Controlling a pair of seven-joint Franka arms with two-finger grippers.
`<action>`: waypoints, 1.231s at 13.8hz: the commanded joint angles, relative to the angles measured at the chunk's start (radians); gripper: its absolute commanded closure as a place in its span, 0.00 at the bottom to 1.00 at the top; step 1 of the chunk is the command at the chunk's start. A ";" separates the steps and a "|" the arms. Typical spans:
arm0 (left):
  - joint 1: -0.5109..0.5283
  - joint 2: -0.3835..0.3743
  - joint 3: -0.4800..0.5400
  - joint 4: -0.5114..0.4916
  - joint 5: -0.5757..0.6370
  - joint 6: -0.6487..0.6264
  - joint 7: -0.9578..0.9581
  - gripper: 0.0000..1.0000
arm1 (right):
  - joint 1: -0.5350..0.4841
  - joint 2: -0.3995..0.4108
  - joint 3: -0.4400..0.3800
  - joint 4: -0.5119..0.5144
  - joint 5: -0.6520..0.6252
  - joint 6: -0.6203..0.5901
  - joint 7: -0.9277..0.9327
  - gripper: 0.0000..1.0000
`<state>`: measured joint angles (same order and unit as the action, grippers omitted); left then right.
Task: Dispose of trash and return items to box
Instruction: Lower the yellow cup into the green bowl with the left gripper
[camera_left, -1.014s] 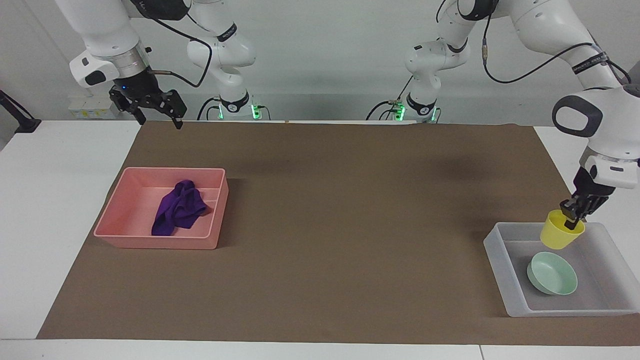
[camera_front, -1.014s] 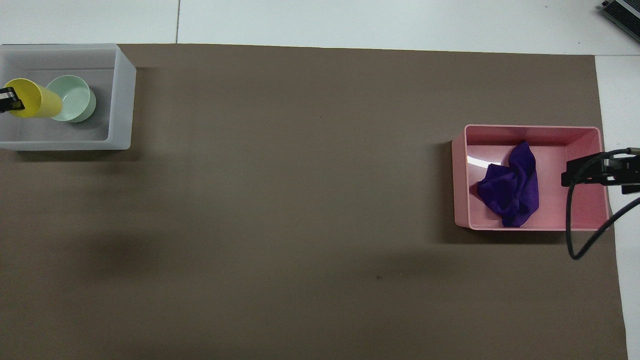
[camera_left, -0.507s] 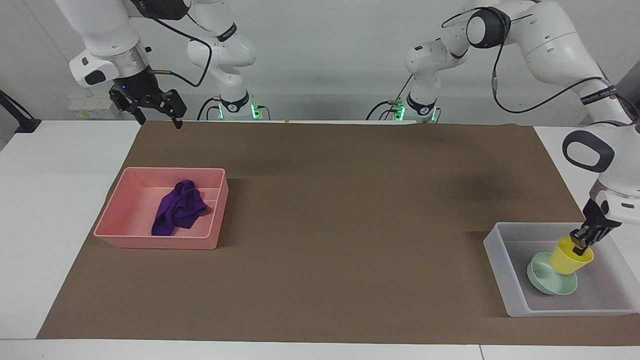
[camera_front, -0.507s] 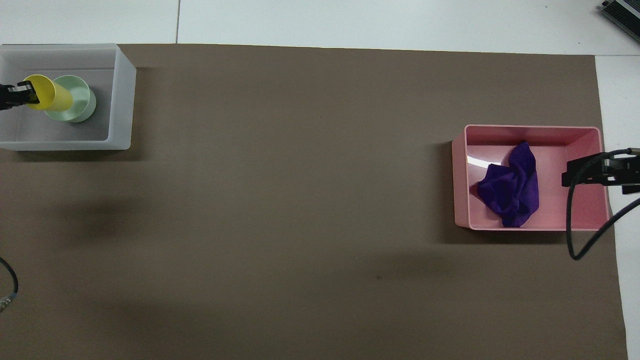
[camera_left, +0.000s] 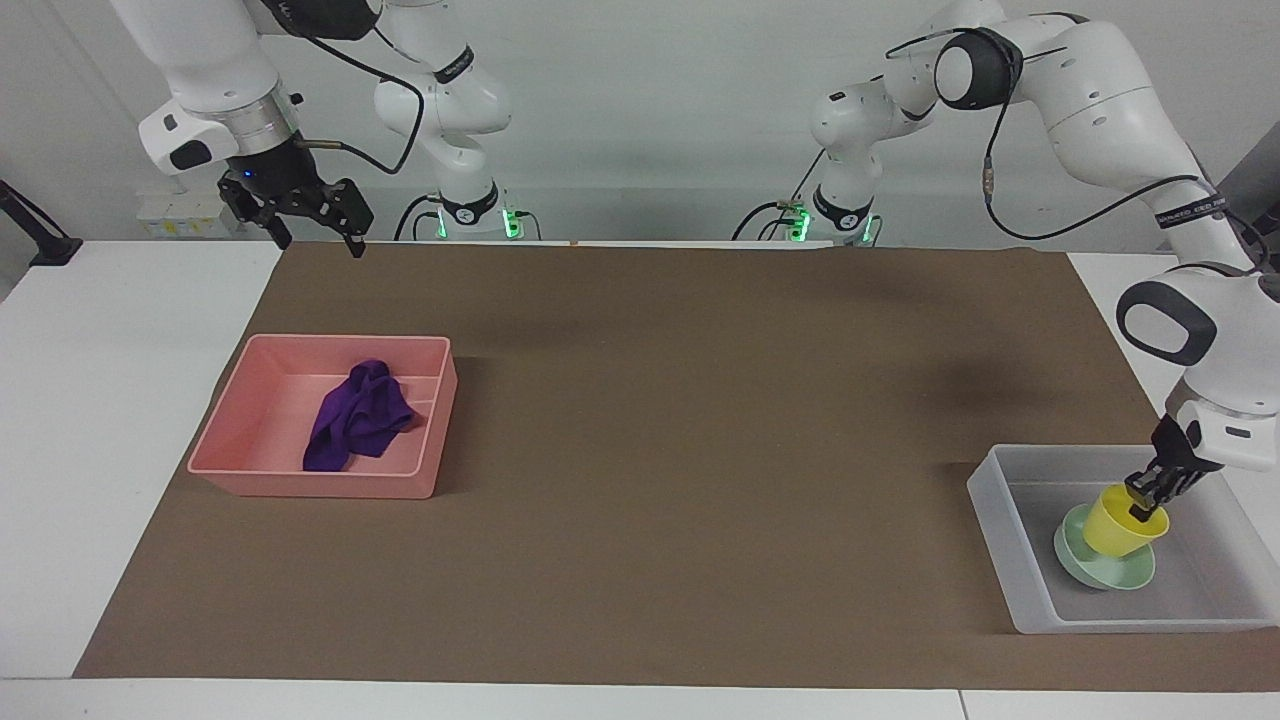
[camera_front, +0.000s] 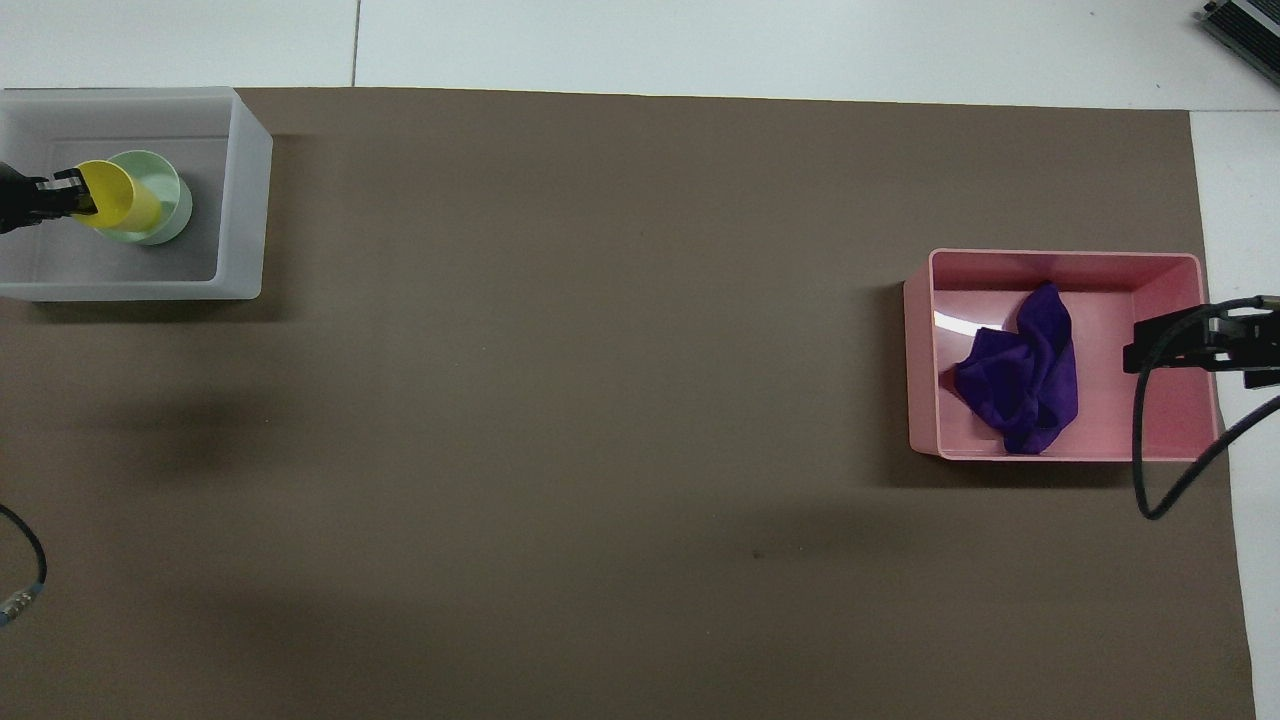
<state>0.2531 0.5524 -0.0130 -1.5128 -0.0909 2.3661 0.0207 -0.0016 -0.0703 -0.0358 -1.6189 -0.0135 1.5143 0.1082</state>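
My left gripper (camera_left: 1140, 503) is shut on the rim of the yellow cup (camera_left: 1120, 528) and holds it tilted, low inside the translucent box (camera_left: 1000, 545). The cup's base sits in the mint-green bowl (camera_left: 1100, 575) on the box floor. The overhead view shows the same: left gripper (camera_front: 70, 195), cup (camera_front: 115, 195), bowl (camera_front: 168, 205), box (camera_front: 245, 200). The purple cloth (camera_left: 358, 415) lies crumpled in the pink bin (camera_left: 310, 485) at the right arm's end. My right gripper (camera_left: 320, 245) is open and empty, raised over the brown mat's edge, and waits.
A brown mat (camera_left: 700, 450) covers the table between the two bins. In the overhead view the right gripper (camera_front: 1190, 345) and its cable overlap the pink bin (camera_front: 920, 350), where the cloth (camera_front: 1025, 380) lies. The box stands at the table's edge at the left arm's end.
My left gripper has come down with the yellow cup from above the box's rim into the box, onto the green bowl. The right arm has not moved.
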 joint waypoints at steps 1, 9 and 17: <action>0.000 -0.008 0.001 -0.014 0.005 0.012 0.013 0.68 | -0.005 -0.011 0.001 -0.003 0.004 -0.014 -0.021 0.00; -0.073 -0.158 0.005 -0.096 0.014 -0.043 0.200 0.00 | -0.005 -0.011 0.001 -0.003 0.007 -0.014 -0.022 0.00; -0.231 -0.491 0.008 -0.415 0.023 -0.106 0.193 0.00 | -0.006 -0.022 0.001 -0.013 0.007 -0.016 -0.024 0.00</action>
<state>0.0609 0.1619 -0.0213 -1.8327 -0.0906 2.2913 0.2063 -0.0016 -0.0705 -0.0358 -1.6190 -0.0132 1.5142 0.1082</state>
